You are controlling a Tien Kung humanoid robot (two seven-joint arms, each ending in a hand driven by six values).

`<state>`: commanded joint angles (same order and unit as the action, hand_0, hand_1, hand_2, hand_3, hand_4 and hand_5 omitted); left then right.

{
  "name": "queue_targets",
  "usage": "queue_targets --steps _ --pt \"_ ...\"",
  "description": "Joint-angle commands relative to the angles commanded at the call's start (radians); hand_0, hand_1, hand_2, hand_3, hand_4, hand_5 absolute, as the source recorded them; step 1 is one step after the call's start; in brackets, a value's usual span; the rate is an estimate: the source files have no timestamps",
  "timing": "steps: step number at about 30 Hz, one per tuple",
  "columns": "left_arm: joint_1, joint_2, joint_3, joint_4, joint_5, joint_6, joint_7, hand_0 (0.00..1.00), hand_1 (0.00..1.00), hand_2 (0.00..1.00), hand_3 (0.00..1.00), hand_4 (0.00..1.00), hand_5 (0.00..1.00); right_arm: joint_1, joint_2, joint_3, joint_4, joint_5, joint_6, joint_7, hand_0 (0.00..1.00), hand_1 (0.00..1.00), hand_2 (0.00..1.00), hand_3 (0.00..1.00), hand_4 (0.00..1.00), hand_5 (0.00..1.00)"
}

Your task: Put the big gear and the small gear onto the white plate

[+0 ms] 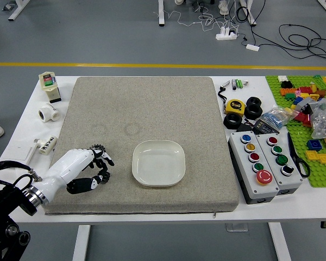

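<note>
Bench: its white near edge [152, 218] runs below you, with a grey mat [146, 109] on top.
Left arm: it enters at your lower left and reaches in over the mat's left part.
Button boxes: two grey ones [256, 186] [286, 182] stand side by side to the right of the mat.
Left robot hand: it is low over the mat [105, 166], left of the plate and apart from it; you cannot tell whether it is wide, narrow or holding something.
Gear: a dark toothed edge [98, 147] shows at the hand's far side; you cannot tell which gear it is, nor make out the other surely among the black parts.
Plate: the white plate [158, 163] lies upright on the mat, its inside bare.
Scissors: black-handled [296, 157], right of the boxes.
Tape measure: yellow [235, 106], beyond the boxes.
Floor: a yellow line [125, 65] crosses beyond the bench.
</note>
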<state>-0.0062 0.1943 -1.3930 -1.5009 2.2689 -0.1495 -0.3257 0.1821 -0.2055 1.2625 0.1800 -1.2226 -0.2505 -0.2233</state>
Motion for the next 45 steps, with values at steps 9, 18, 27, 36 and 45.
queue_targets --steps 9,18,27,36,45 --pt "-0.002 0.003 0.006 -0.012 0.0 -0.029 0.0 0.532 0.701 0.777 0.82 0.807 0.008 0.0 0.0 0.002 0.0 -0.002 0.0 0.0 0.658 0.673 0.743 0.554 0.753 0.611" --pt "-0.02 0.003 0.019 0.016 0.0 -0.03 0.009 0.587 0.719 0.801 0.843 0.836 0.008 0.001 -0.001 0.004 0.0 -0.003 0.0 0.0 0.659 0.672 0.743 0.554 0.754 0.61" --pt "-0.06 -0.019 0.01 0.107 0.0 -0.033 0.007 0.575 0.712 0.786 0.827 0.858 0.031 0.004 -0.001 0.001 0.0 -0.002 0.001 -0.001 0.659 0.673 0.743 0.555 0.754 0.609" --pt "-0.065 -0.02 -0.001 0.119 0.0 -0.074 0.012 0.49 0.655 0.708 0.707 0.742 0.017 0.004 -0.001 0.001 0.0 -0.002 0.001 -0.001 0.659 0.673 0.743 0.554 0.754 0.609" --pt "-0.059 -0.015 -0.012 0.118 0.0 -0.105 0.022 0.406 0.544 0.574 0.591 0.116 0.002 0.003 0.0 0.001 0.0 -0.002 0.001 -0.003 0.659 0.674 0.744 0.555 0.755 0.609"
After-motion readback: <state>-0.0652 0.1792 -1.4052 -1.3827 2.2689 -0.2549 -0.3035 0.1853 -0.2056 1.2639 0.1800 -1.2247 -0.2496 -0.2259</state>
